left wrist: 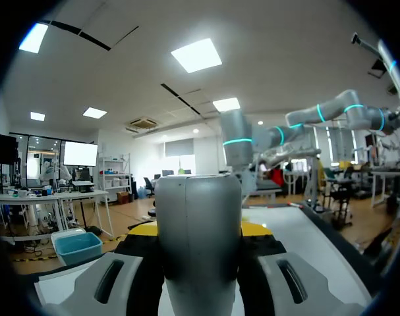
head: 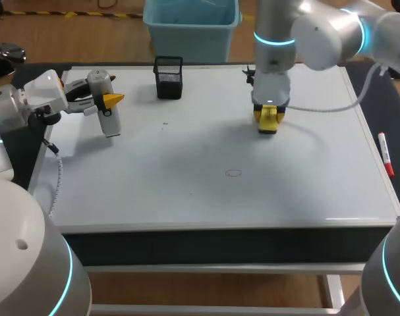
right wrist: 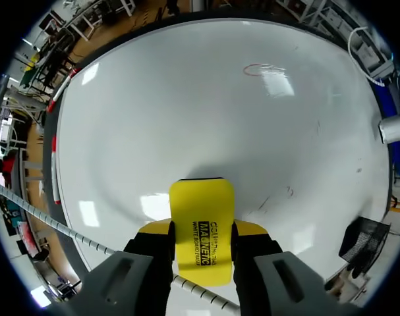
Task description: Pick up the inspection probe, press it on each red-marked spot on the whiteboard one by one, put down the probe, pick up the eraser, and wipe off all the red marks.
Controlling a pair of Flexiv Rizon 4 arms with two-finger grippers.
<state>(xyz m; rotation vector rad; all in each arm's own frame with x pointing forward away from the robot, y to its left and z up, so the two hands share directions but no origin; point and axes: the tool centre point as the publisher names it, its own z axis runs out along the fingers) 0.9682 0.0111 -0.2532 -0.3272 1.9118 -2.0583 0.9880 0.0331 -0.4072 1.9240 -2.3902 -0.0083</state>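
While the right gripper [right wrist: 201, 232] clamps the eraser [right wrist: 201, 204], a little above the whiteboard [head: 206, 151] | left gripper [head: 106, 99] closed around probe [head: 110, 122].

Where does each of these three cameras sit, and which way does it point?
Head view: fixed above and behind the robot, looking down on the whiteboard; both arms enter from the sides.
Left wrist view: on the left wrist, looking level over the whiteboard; left gripper holding the probe, right arm beyond.
Right wrist view: on the right wrist, looking down at the whiteboard; right gripper holding the eraser.
Shared: head and right wrist views both show the eraser and a red mark.
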